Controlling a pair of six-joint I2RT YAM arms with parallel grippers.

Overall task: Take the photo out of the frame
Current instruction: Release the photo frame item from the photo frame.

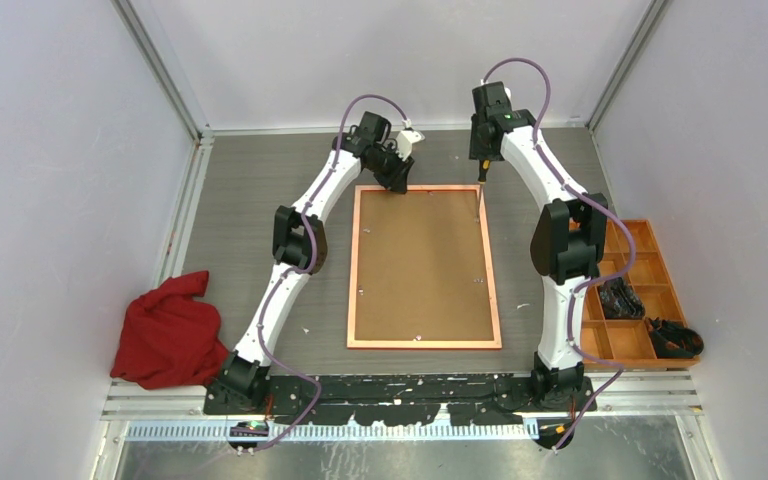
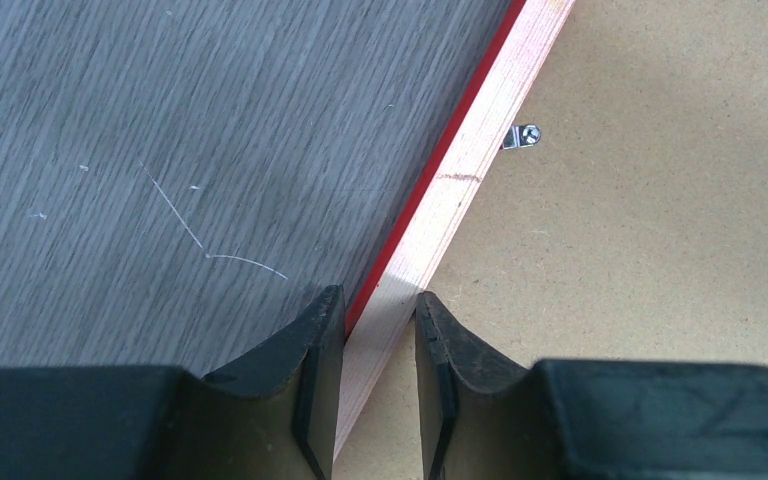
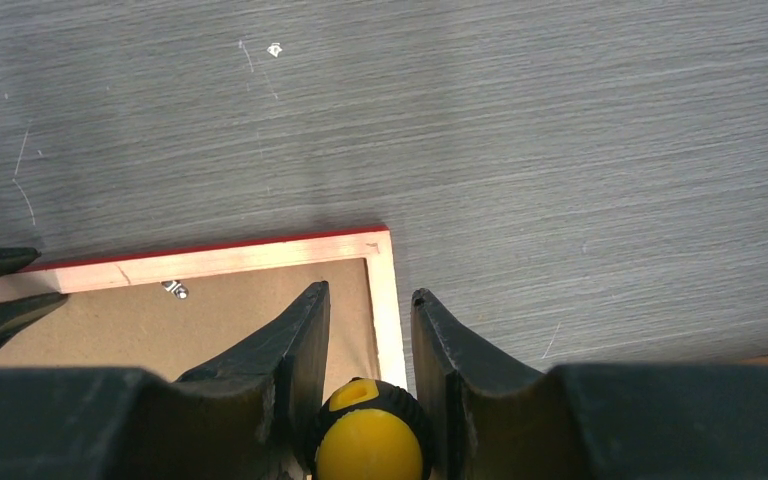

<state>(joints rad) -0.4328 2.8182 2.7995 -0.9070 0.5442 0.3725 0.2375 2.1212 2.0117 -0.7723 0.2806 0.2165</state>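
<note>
Top external: cloth (image 1: 170,335), tray (image 1: 650,226) flanked the frame (image 1: 353,265), board (image 1: 422,265) hiding its front; left fingers (image 2: 310,380) clamped its rail, right fingers (image 3: 290,360) a screwdriver (image 3: 368,440).

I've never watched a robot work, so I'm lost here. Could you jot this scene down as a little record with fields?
frame: face down on the table, brown backing board up
photo: not in sight
left hand: clamped on the frame's rail near its far-left corner
right hand: holds a yellow-and-black screwdriver, near the far-right corner
elsewhere: red cloth left, orange tray right
</note>
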